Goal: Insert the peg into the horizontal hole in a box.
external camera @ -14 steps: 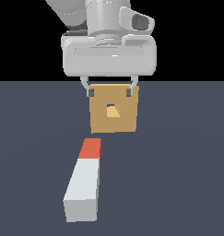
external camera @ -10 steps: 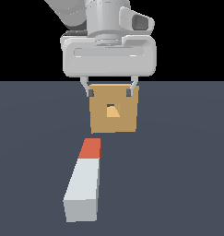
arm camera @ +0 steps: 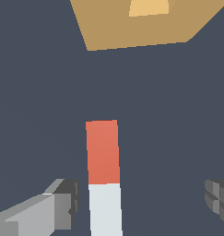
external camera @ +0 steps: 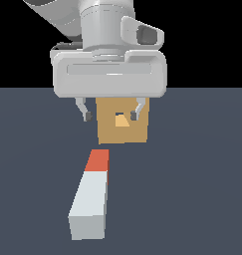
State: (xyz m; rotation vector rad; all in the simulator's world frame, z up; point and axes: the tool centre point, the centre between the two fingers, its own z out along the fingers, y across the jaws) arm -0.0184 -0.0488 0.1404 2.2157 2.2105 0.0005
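Observation:
The peg (external camera: 91,195) lies flat on the dark floor, a pale grey-white bar whose orange-red end points toward the box (external camera: 122,130). That tan box stands beyond it, with the small squarish hole (external camera: 121,120) in the middle of its face. My gripper (external camera: 110,115) hangs open in the air in front of the box, above the peg, holding nothing. In the wrist view the peg (arm camera: 103,170) runs between the two spread fingers (arm camera: 62,203), closer to one of them, and the box (arm camera: 141,23) with its hole (arm camera: 149,7) sits past the red end.
A flat dark blue-grey floor (external camera: 192,189) stretches around the peg and box. Nothing else stands on it.
The gripper has drifted slightly toward the exterior view's left and a little lower. Peg and box have not moved.

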